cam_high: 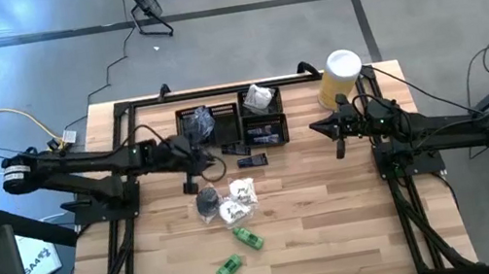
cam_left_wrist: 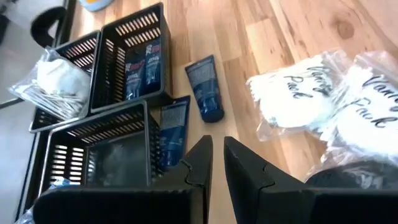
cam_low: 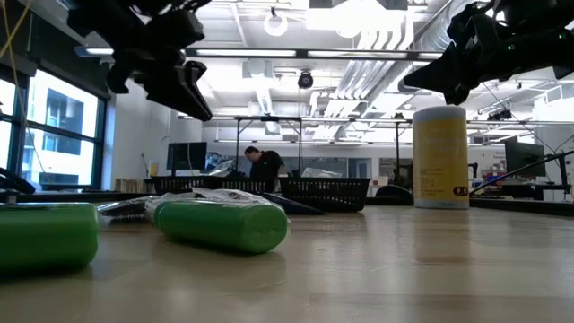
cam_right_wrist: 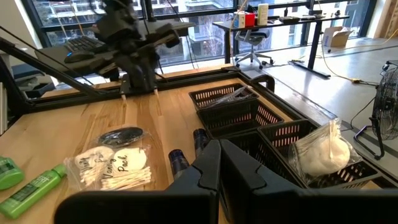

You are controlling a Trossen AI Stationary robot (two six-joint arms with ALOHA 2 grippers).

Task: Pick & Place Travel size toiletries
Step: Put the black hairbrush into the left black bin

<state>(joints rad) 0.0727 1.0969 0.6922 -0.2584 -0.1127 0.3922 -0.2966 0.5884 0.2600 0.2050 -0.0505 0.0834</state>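
Just outside the black mesh trays (cam_high: 228, 125), a navy tube (cam_left_wrist: 204, 88) lies on the surface, long axis pointing away from the left gripper (cam_left_wrist: 215, 163), which hovers nearest, apparently clenched and empty. Right gripper (cam_high: 337, 128) waits well apart, clenched.

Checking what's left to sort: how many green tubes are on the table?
2: one green tube below the white packets, another nearest the front edge. None seem hidden.
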